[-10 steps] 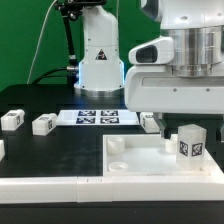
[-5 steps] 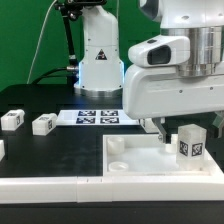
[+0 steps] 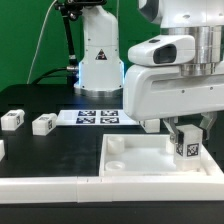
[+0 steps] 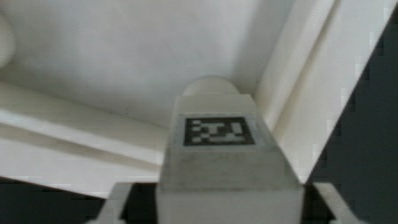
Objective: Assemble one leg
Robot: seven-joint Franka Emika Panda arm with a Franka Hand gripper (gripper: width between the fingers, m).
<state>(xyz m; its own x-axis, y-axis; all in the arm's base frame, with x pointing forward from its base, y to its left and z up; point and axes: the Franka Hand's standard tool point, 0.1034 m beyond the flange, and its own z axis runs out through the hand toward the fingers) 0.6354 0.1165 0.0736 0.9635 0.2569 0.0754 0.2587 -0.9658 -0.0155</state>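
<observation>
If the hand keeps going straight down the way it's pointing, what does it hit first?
Probably nothing new: the hand already straddles the leg, which stands upright on the white tray. Going further down, its fingers would most likely meet the tray floor beside the leg, though the depth is hard to judge.

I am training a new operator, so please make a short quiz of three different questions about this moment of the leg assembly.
1. True or false: the gripper is positioned at the upright leg that stands on the white tray-like piece.
2. How many loose legs lie on the black table at the exterior view's left? A) none B) two C) five
3. Fill in: the flat white strip with several tags behind the tray-like piece is the ____ board.

Key
1. True; in the wrist view the tagged leg sits between the fingers, though contact cannot be confirmed.
2. B; one leg and another lie there.
3. Marker; the marker board lies flat on the table.
</observation>
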